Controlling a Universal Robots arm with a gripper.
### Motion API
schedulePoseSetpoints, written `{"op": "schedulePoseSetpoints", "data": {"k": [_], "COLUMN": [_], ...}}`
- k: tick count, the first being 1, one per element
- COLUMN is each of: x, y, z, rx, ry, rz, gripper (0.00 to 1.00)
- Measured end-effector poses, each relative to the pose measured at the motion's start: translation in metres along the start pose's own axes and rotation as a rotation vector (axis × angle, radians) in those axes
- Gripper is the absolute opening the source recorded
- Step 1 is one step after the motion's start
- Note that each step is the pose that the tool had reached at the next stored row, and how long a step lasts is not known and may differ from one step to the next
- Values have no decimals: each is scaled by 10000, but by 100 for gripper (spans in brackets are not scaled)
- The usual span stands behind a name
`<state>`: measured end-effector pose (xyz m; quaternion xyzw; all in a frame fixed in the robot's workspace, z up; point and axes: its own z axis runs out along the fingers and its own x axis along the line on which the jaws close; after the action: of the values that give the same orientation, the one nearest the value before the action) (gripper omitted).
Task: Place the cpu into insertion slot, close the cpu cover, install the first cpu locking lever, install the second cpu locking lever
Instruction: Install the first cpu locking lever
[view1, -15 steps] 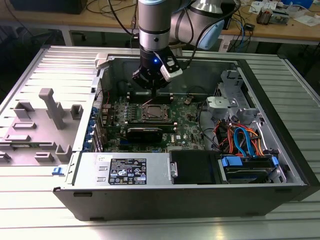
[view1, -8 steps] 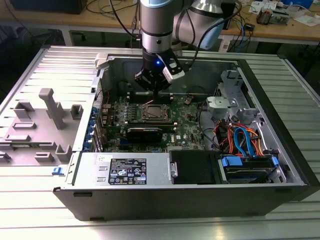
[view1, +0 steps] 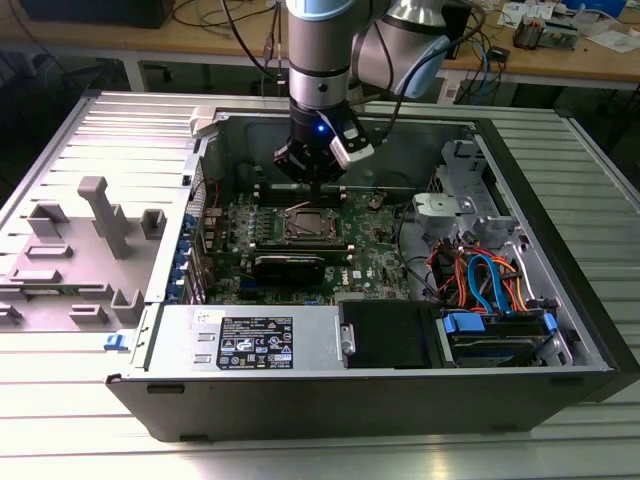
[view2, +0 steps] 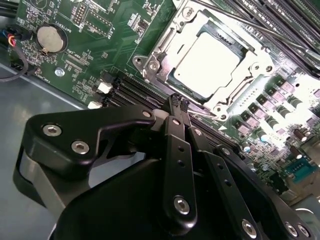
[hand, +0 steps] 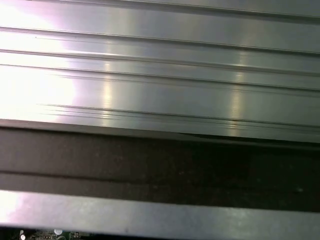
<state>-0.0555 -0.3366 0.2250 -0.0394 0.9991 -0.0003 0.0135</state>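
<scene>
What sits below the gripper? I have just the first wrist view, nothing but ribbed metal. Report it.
Observer: In the second wrist view, the cpu lies seated in the insertion slot, with the cpu cover flat around it.
Operator: Now give me the gripper's state.
Observer: The gripper has its jaws shut on nothing, with the tips close to the cover's edge.
</scene>
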Motion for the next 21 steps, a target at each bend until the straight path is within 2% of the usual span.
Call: {"op": "schedulePoseSetpoints", "data": {"k": [7, 10, 16, 21], "x": [21, 68, 220, 233], "y": [3, 7, 18, 28], "z": [-15, -19, -25, -52], "rx": [-2, -11, -70, -83], "ry": [0, -2, -6, -7], "rz": [0, -1, 2, 3], "gripper": [11, 11, 11, 11]}}
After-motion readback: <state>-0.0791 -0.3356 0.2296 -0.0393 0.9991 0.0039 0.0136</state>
